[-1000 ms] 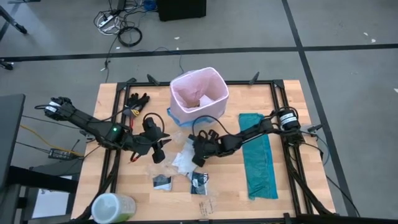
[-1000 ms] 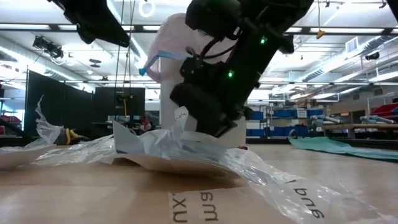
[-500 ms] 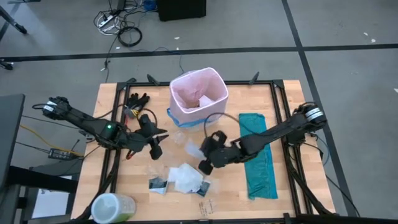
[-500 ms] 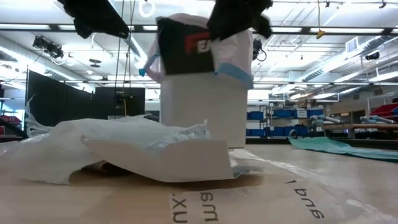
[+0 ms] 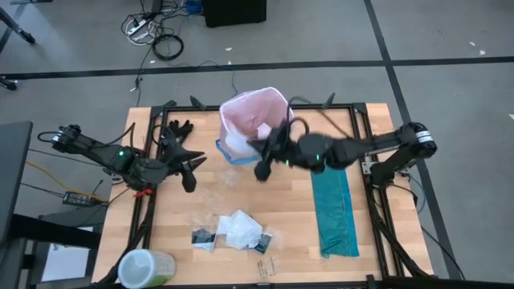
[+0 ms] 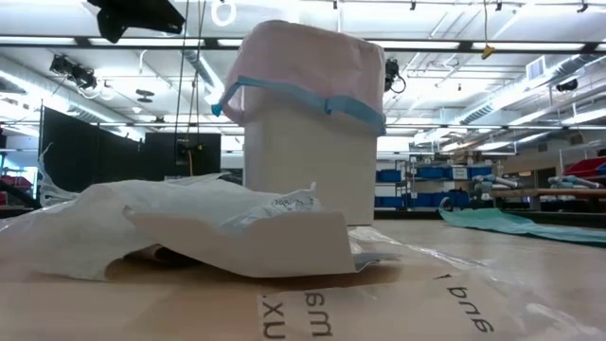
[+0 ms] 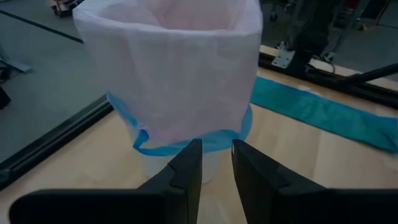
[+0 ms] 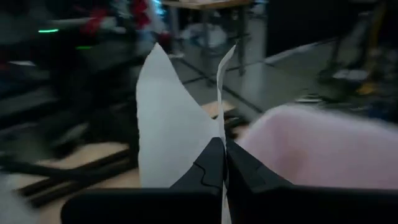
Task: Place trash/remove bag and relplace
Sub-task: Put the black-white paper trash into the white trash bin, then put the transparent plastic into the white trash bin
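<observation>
One white paper scrap (image 8: 177, 124) is pinched tight in the right gripper (image 5: 259, 155) beside the pink bag (image 5: 255, 120) lining the bin, so carry it fully over the rim before releasing; the left gripper (image 5: 186, 171) waits part-open, holding nothing.

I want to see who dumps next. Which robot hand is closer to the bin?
The right gripper. It's at the bin's rim, pinching a white scrap. The left gripper waits over the table, off to the bin's side.

High view straight down; low view level, near scraps; all share bag (image 5: 255, 120).
</observation>
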You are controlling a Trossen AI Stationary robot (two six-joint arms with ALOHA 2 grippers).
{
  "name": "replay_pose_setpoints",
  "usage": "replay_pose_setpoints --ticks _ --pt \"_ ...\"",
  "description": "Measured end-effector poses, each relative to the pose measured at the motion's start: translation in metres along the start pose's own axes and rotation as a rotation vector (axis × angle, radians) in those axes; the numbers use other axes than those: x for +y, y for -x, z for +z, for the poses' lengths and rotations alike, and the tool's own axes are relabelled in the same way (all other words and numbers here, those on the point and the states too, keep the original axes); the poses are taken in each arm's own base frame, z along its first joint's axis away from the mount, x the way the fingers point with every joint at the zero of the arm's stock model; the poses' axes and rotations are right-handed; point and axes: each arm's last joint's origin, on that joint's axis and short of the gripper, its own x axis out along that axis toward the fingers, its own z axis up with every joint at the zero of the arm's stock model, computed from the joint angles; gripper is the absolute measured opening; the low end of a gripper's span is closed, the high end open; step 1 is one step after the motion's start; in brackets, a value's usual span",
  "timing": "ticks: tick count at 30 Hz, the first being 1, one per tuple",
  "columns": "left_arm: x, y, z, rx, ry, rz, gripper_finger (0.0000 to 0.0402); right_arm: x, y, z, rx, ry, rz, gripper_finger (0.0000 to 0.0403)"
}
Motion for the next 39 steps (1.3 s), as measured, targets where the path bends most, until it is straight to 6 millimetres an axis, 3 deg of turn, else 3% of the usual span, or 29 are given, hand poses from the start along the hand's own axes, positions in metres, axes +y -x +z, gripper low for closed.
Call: replay_pose_setpoints --ticks 4,10,15,19,24,31,35,39 --pt "0.0 -0.001 -0.001 0.004 -0.008 0.014 0.0096 -0.037 -0.02 0.002 0.073 0.073 -0.119 0.0" --pt "0.005 -0.008 -0.011 0.096 -0.008 0.085 0.0096 -0.078 -0.033 -0.017 0.319 0.109 -0.136 0.0013" --pt "0.009 -0.014 -0.018 0.19 -0.018 0.098 0.0096 -0.081 -0.031 -0.016 0.358 0.117 -0.05 0.0083" --pt "0.012 -0.026 -0.022 0.264 -0.016 0.146 0.0096 -0.071 -0.021 0.011 0.265 0.087 -0.005 0.0151" --pt "0.015 -0.049 -0.028 0.328 0.06 0.263 0.0088 -0.049 0.006 0.066 0.107 0.082 0.094 0.0174" --pt "0.01 -0.087 -0.045 0.449 0.088 0.339 0.0011 -0.021 0.071 0.129 -0.075 0.14 0.214 0.011" --pt "0.007 -0.109 -0.067 0.495 0.115 0.349 0.0005 -0.012 0.113 0.147 -0.116 0.152 0.188 0.0072" --pt "0.007 -0.127 -0.094 0.513 0.166 0.344 0.0003 -0.003 0.143 0.148 -0.108 0.163 0.159 0.0035"
